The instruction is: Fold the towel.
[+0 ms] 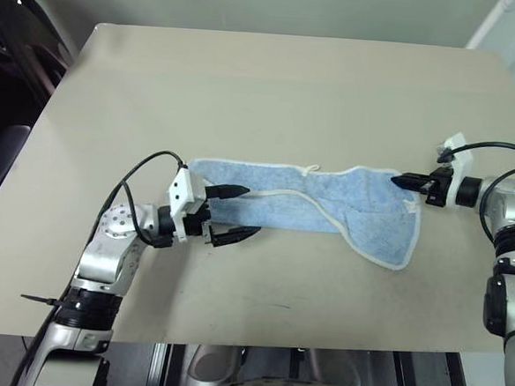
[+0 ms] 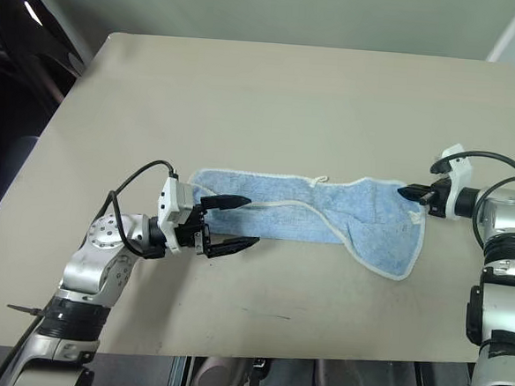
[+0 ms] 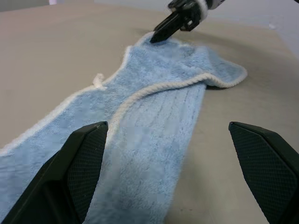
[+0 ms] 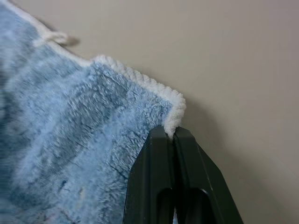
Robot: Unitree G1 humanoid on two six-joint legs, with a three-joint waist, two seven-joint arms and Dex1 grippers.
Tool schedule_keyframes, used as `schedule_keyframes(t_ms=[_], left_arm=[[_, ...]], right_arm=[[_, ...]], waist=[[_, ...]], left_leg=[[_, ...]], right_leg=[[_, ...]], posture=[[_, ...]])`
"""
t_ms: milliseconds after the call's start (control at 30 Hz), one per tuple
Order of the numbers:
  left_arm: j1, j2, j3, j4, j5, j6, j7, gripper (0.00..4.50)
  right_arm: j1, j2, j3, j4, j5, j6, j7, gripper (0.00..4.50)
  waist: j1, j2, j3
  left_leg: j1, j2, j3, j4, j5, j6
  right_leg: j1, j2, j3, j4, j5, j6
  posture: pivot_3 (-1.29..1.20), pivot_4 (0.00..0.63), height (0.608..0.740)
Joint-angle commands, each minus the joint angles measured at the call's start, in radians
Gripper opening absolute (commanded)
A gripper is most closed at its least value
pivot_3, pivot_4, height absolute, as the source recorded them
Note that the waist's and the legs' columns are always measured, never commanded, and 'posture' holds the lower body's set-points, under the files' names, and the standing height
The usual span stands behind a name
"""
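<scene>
While the beige table [image 1: 247,86] carries it, the light blue towel [image 1: 310,205] lies folded lengthwise about midway between the near and far edges and between the left and right ones. Grasping seems to be the step in hand: the right gripper [image 1: 403,180] is pinched closed on the towel's far right corner, while the left gripper [image 1: 235,214] gapes wide around the left end, holding nothing. Next, the left must close on its corner. That corner is hidden behind the fingers.
</scene>
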Motion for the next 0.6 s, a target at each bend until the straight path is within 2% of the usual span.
schedule_keyframes(t_ms=[33,100,200,333,600], left_arm=[[-0.066,0.003,0.055,0.049,-0.013,0.029,0.055,4.5],[-0.09,0.005,0.063,0.073,-0.007,0.051,0.078,4.5],[-0.222,0.001,0.108,0.229,-0.024,0.096,0.108,4.5],[-0.332,0.007,0.129,0.381,0.001,0.062,0.095,4.5],[-0.477,0.068,0.144,0.725,0.057,-0.058,-0.017,4.5]], right_arm=[[0.044,-0.054,-0.056,-0.219,0.064,0.054,0.037,0.05],[0.075,-0.066,-0.071,-0.301,0.083,0.091,0.033,0.05],[0.158,-0.094,-0.11,-0.565,0.152,0.193,0.019,0.05],[0.208,-0.13,-0.163,-0.775,0.223,0.292,-0.009,0.05],[0.19,-0.214,-0.246,-0.947,0.324,0.39,-0.049,0.05]], waist=[[0.003,0.0,0.0],[0.002,0.0,0.0],[0.004,0.0,0.0],[0.003,0.0,0.0],[0.0,-0.001,0.0]], left_leg=[[0.0,0.001,0.0,0.0,0.0,-0.001],[0.0,0.002,0.0,-0.001,0.001,-0.002],[0.0,0.002,0.0,-0.001,0.006,-0.012],[0.0,0.002,0.0,-0.001,0.007,-0.013],[-0.001,0.002,0.0,-0.001,0.007,-0.013]], right_leg=[[0.0,0.0,0.0,0.0,0.0,0.0],[0.0,0.0,-0.002,0.0,0.0,0.0],[0.0,0.0,-0.002,0.0,0.0,0.0],[0.0,0.001,-0.002,-0.001,0.0,0.0],[0.0,0.002,-0.001,-0.002,0.001,0.004]], posture=[[0.0,0.15,0.733],[0.0,0.15,0.733],[0.0,0.15,0.733],[0.0,0.15,0.733],[0.0,0.15,0.733]])
